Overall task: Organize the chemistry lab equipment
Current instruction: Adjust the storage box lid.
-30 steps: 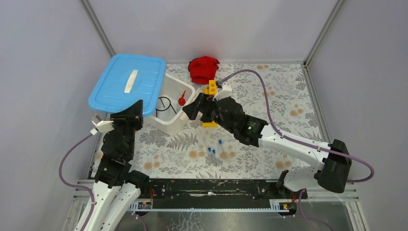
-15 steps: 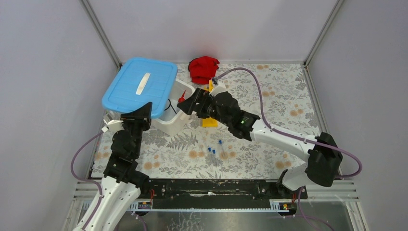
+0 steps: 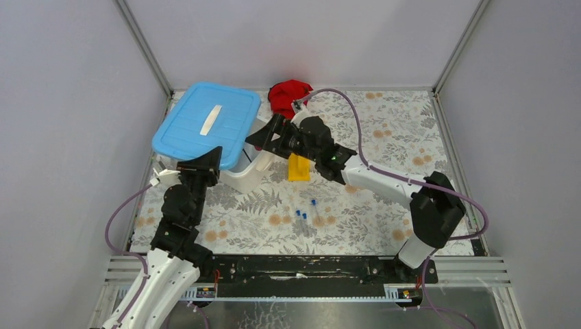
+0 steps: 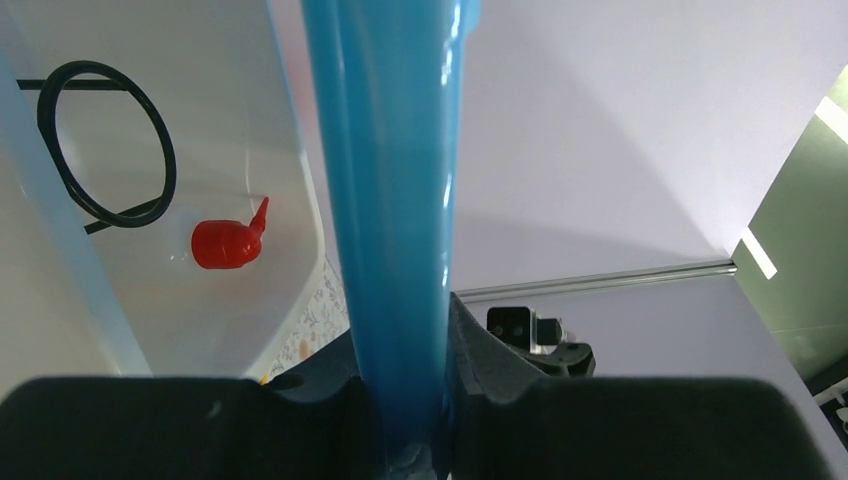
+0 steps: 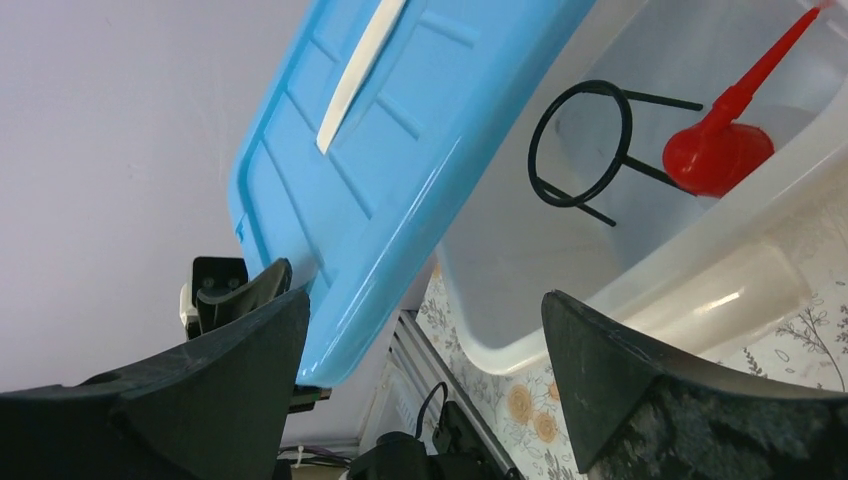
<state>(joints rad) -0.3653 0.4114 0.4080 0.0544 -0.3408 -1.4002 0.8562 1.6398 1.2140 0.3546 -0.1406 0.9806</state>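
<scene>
- Left side of white tub (image 3: pixel 249 179): roofed by tilted blue lid (image 3: pixel 205 127), entry blocked.
- Right side: open from above; ring stand (image 5: pixel 580 140) and red bulb (image 5: pixel 718 152) occupy the floor.

Top view is bright, with flat diffuse light from above. I see only soft shadows on the table (image 3: pixel 404 130), and all of it is sharp. Left wrist: blue lid (image 4: pixel 390 180) is close-up and slightly soft, white glare streak down its edge. Right wrist: fingers (image 5: pixel 660 400) dark, underexposed; tub (image 5: pixel 500 290) in focus, sheen on its rim.

Overhead looks down; wrist views seemingly share tub (image 5: pixel 560 275).
</scene>
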